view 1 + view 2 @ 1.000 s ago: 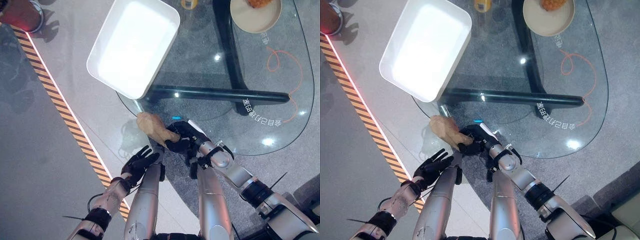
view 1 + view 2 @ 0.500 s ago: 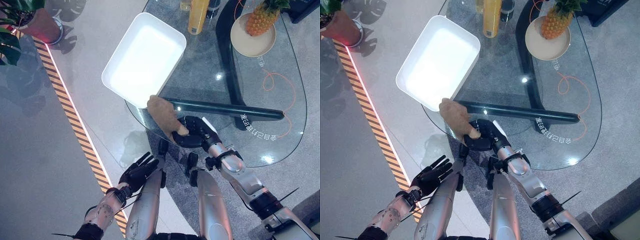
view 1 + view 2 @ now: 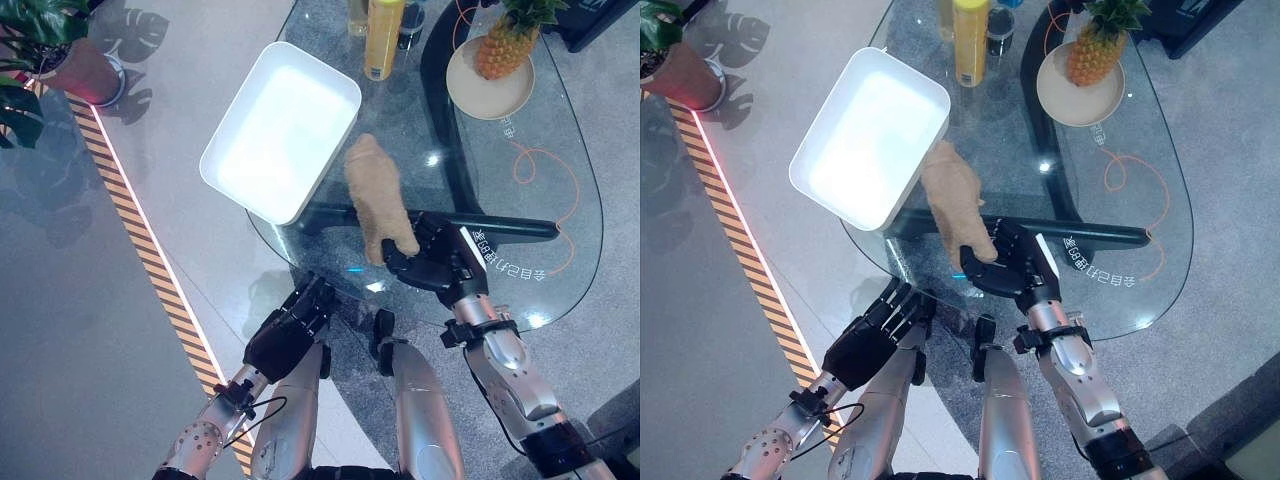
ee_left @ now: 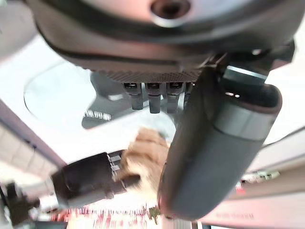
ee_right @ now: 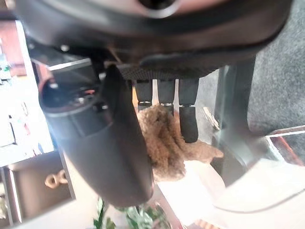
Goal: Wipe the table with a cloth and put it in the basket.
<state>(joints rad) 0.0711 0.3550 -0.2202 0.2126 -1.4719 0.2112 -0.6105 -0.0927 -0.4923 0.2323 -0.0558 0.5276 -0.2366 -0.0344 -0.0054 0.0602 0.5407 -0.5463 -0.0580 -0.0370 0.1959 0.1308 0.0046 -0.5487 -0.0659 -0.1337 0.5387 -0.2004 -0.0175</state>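
Your right hand (image 3: 432,262) has its fingers and thumb curled round the near end of the tan cloth (image 3: 380,198); the cloth stretches away from the hand over the glass table (image 3: 560,180), its far end close to the white basket (image 3: 281,130) but not inside it. Your left hand (image 3: 287,330) is raised near the table's near edge, fingers straight and slightly spread, holding nothing. Pineapple on a plate (image 3: 492,90) and a yellow bottle (image 3: 383,38) sit at the far side

Bright overhead light; specular glare spots on glass surface (image 3: 560,250). White basket (image 3: 281,130) interior overexposed. Plant shadows on floor (image 3: 90,330). Wrist views blurred close up.
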